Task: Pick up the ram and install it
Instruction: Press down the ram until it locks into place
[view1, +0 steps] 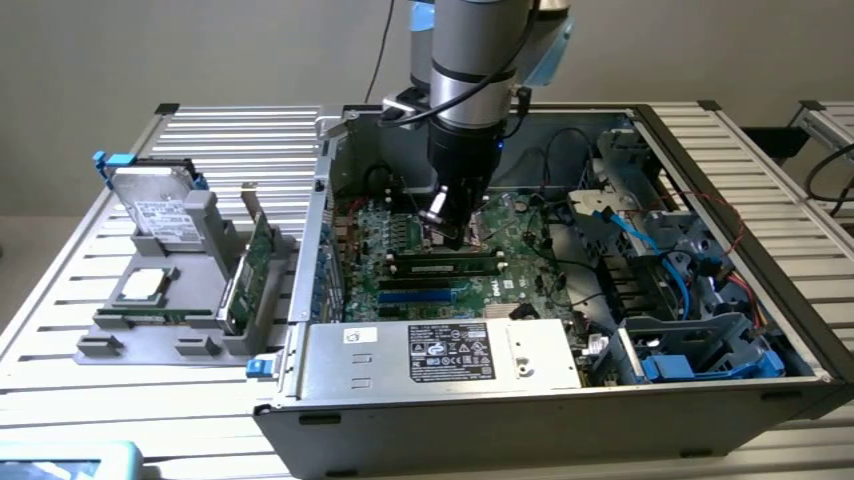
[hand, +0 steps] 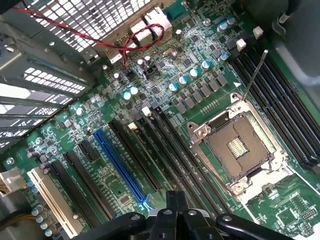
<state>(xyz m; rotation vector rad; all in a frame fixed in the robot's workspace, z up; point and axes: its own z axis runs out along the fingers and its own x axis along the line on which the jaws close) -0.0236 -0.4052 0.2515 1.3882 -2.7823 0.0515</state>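
A black robot hand (view1: 451, 238) hangs closed, holding nothing, inside an open grey metal computer case (view1: 561, 395), just above its green motherboard (view1: 400, 240). The long, thin dark-green ram stick (view1: 447, 267) lies seated in a black motherboard slot directly below the hand. Beside the case, a grey plastic holder (view1: 160, 335) sits on the slatted metal surface (view1: 80, 300).

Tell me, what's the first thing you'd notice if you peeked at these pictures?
The robot arm reaching down into the open computer case, its shut gripper just above the green motherboard. A ram stick sits in a slot right below it. Close up, the square silver CPU socket stands out beside long black slots.
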